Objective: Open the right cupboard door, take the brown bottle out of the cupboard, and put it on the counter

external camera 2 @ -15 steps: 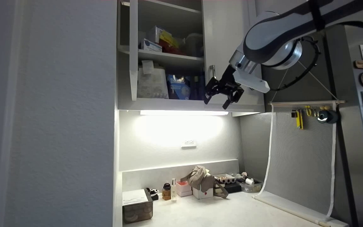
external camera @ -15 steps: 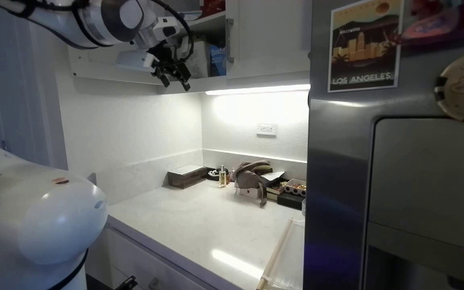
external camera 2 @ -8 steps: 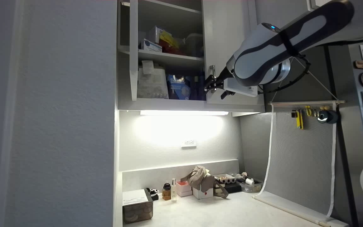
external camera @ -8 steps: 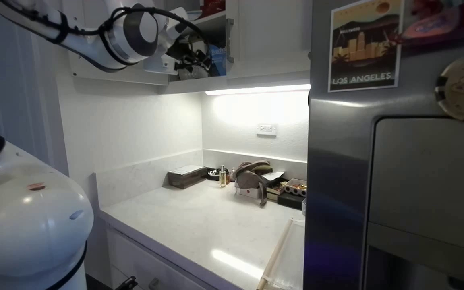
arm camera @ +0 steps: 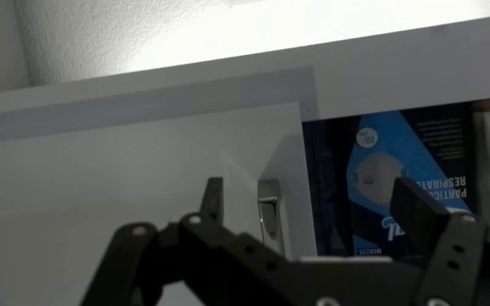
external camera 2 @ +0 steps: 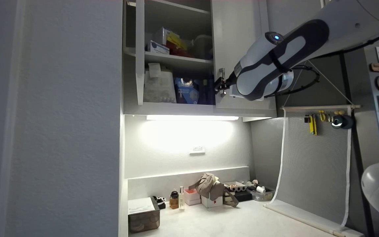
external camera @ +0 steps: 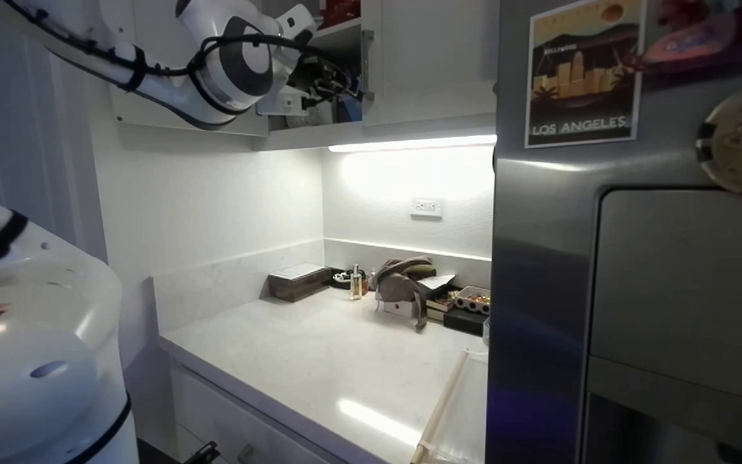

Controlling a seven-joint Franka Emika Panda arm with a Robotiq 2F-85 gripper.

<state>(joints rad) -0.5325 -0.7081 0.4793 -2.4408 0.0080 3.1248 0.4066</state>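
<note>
A robot arm (external camera: 236, 71) extends up to a white cupboard (external camera 2: 169, 109), its pincer (arm camera: 309, 189) spread wide in front of the handle (arm camera: 272, 219) of the closed right door (external camera 2: 235, 46). In the wrist view, which stands upside down, the handle shows between the two fingers (arm camera: 214, 199); whether either touches it cannot be told. The left door (external camera 2: 139, 52) is swung out, baring shelves that carry a blue packet (external camera 2: 187, 90), a translucent tub (external camera 2: 160, 86) and, higher up, a small box (external camera 2: 158, 48). Below, a light strip (external camera 2: 192, 117) shines over the bench (external camera: 281, 361). Near the wall stand a case (external camera 2: 143, 222), an amber bottle (external camera 2: 174, 201), a slim vial (external camera 2: 181, 200), a pink box (external camera 2: 192, 197) and, draped over a white box (external camera 2: 212, 201), a brown bag (external camera 2: 206, 187). A mesh panel (external camera 2: 314, 168) hangs beside the bench in an exterior view. A steel fridge (external camera: 545, 270), bearing a Los Angeles poster (external camera: 582, 71), fills the right edge in an exterior view.
</note>
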